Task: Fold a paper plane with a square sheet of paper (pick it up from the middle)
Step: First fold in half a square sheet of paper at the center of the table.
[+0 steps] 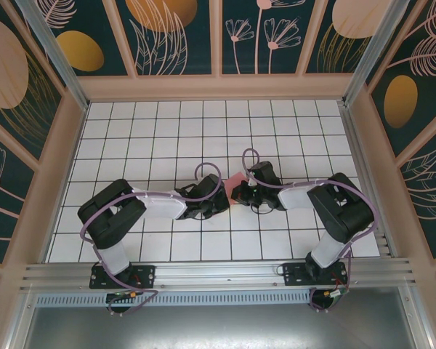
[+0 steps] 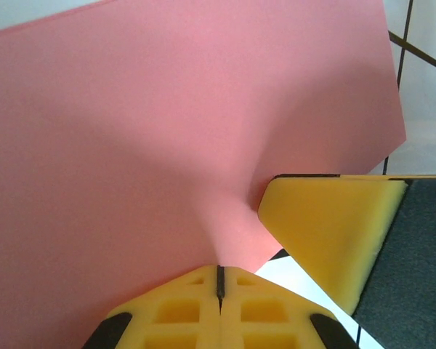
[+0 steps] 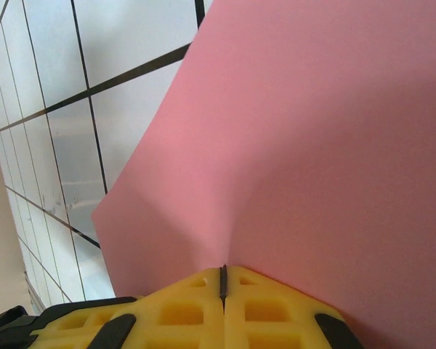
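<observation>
Bowing slightly, the square sheet of paper (image 2: 145, 138) is held over the middle of the worktop (image 1: 131, 138). Left jaws and right jaws each clamp shut on it, close together.

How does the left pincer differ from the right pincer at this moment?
The left pincer reaches the pink sheet from the left, the right pincer from the right. The left pincer's camera shows the right pincer's yellow finger close by; the right pincer's shows the grid table. Both are shut on the sheet.

square sheet of paper (image 1: 235, 179) mostly hidden from above, cropped in wrist views
</observation>
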You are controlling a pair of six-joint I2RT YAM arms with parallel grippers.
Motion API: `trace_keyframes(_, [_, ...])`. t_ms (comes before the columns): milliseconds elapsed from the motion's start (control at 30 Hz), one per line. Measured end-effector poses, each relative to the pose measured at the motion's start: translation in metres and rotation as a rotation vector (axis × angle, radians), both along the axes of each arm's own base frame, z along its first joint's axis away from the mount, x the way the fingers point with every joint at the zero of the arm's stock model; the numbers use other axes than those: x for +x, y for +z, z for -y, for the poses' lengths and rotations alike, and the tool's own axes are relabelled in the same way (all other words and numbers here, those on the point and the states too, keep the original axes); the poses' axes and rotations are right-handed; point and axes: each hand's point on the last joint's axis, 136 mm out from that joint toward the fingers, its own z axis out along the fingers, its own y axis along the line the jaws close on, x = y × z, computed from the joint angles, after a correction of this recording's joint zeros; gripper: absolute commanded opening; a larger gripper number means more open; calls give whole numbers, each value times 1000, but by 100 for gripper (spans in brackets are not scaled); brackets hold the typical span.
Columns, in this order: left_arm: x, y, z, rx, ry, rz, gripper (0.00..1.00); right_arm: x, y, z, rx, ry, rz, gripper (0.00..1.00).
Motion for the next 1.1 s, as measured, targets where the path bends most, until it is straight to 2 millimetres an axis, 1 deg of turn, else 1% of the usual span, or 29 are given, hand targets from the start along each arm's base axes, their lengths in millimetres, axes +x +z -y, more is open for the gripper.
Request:
trace_keyframes(67, [0, -1, 0, 1, 0, -1, 0, -1, -3, 0, -5, 3, -7, 0])
trace_keyframes(267, [-1, -2, -1, 2, 1, -3, 0, -1, -3, 0, -8, 8, 0, 0])
trace_keyframes(367, [-1, -2, -1, -3, 3, 0, 0, 1, -3, 2, -11, 18, 13, 0])
trace_keyframes(433, [-1, -3, -2, -8, 4, 4, 0, 4, -3, 7, -12, 22, 22, 0])
trace_keyframes(500, [-1, -3, -2, -15, 4, 10, 0, 10, -4, 17, -9, 10, 26, 0])
trace_keyframes(767, [-1, -3, -4, -31, 9, 30, 0, 41, -3, 73, 6, -96, 40, 0])
trace_keyframes(867, [-2, -2, -5, -30, 9, 29, 0, 50, 1, 97, -45, -164, 62, 0])
trace_keyframes(900, [-2, -2, -5, -27, 9, 28, 0, 51, 6, 101, -56, -181, 77, 0])
trace_keyframes(967, [-2, -2, -5, -27, 9, 29, 0, 50, 18, 100, -54, -180, 109, 0])
trace_keyframes(1033, [-2, -2, -5, -27, 9, 29, 0, 47, 33, 90, -45, -158, 152, 0])
trace_keyframes(1100, [-2, -2, -5, -25, 7, 30, 0, 39, 40, 74, -35, -117, 172, 0])
